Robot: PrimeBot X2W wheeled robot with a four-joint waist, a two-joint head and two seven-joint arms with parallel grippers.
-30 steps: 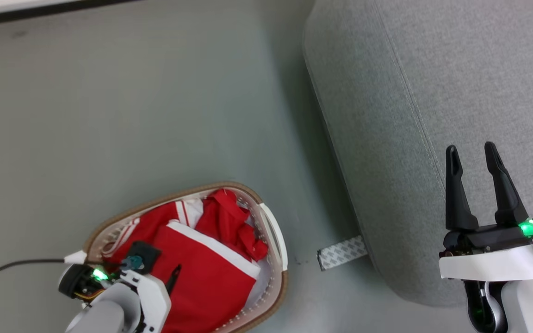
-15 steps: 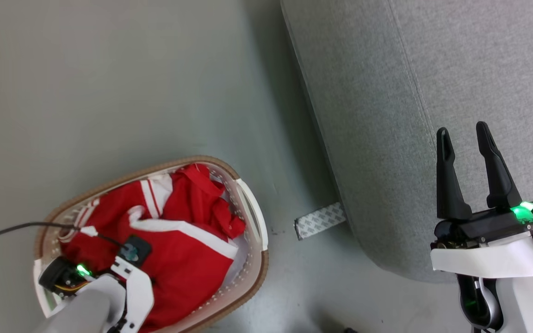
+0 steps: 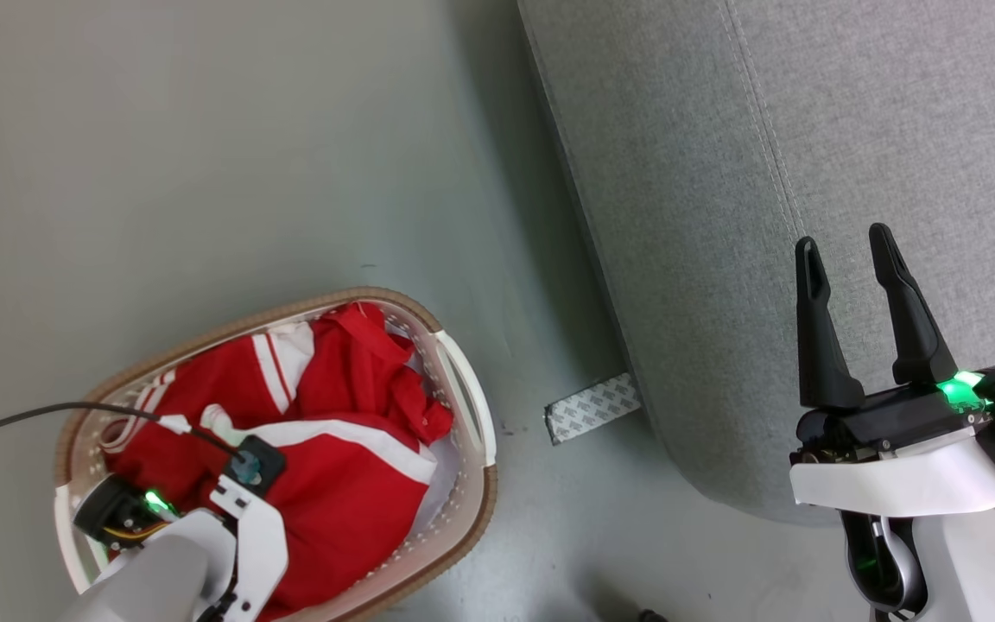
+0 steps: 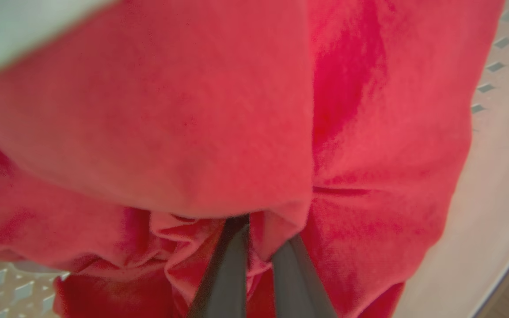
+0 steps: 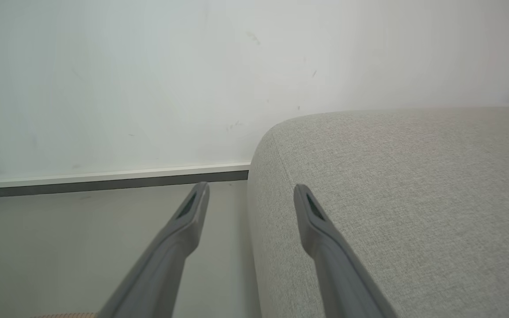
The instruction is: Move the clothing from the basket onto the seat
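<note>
Okay, your left hand (image 4: 263, 238) grips red clothing (image 3: 351, 484) in the basket (image 3: 487, 510), right hand (image 3: 843, 242) spread wide, nothing on the sofa (image 3: 808, 130) yet.

L jaws buried in clothing (image 4: 192, 132), seat (image 3: 705, 216) cropped

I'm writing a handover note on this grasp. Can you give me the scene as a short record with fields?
seat: grey fabric, rounded corner, stitched seam
basket: white with a brown rim, on the floor to the seat's left
clothing: red with white stripes, heaped inside the basket
left gripper: down in the basket, shut on a fold of the clothing
right gripper: open, holding nothing, over the seat's near edge
stage: clothing not yet on the seat
</note>
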